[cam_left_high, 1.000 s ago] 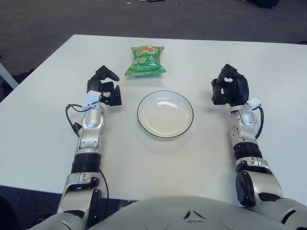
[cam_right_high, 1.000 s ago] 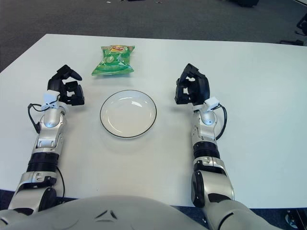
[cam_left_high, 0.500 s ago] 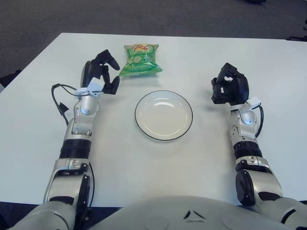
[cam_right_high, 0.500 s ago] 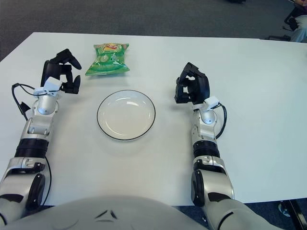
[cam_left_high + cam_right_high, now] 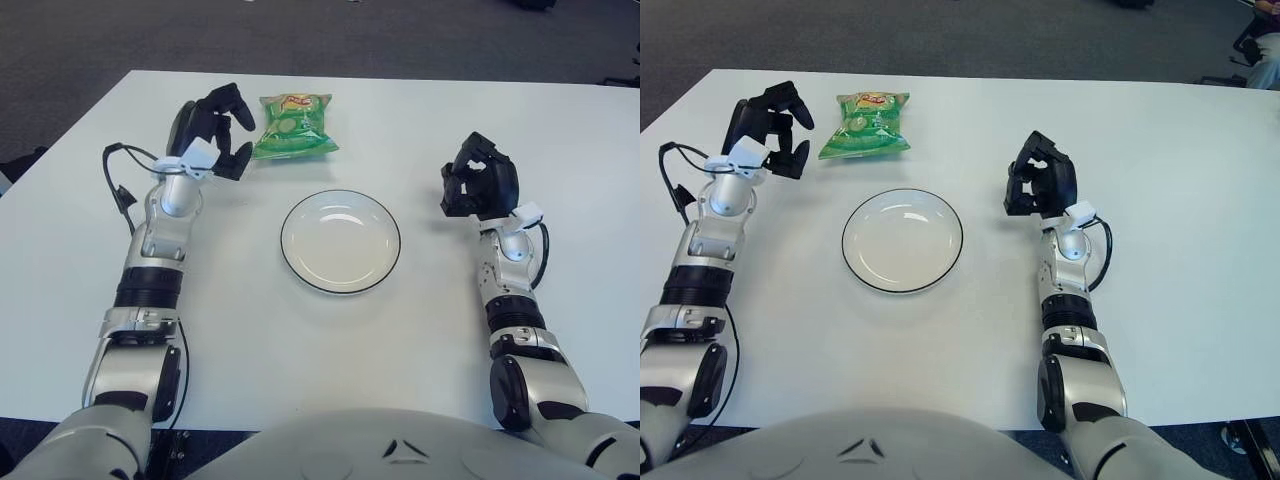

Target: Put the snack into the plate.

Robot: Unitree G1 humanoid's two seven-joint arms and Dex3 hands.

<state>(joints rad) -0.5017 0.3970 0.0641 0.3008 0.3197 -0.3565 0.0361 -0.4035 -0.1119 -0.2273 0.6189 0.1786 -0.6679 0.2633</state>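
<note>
Left hand, fingers partly curled and holding nothing, sits just left of the green snack bag at the table's far side. Empty plate lies nearer, mid-table, path between unobstructed. Right hand, curled and empty, is right of the plate.

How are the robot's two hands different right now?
The left hand is far up the table, right beside the green snack bag; the right hand is nearer the robot, beside the plate on its right. The left hand's fingers are partly curled; the right hand's are curled in. Both are black, on silver arms, and hold nothing.
</note>
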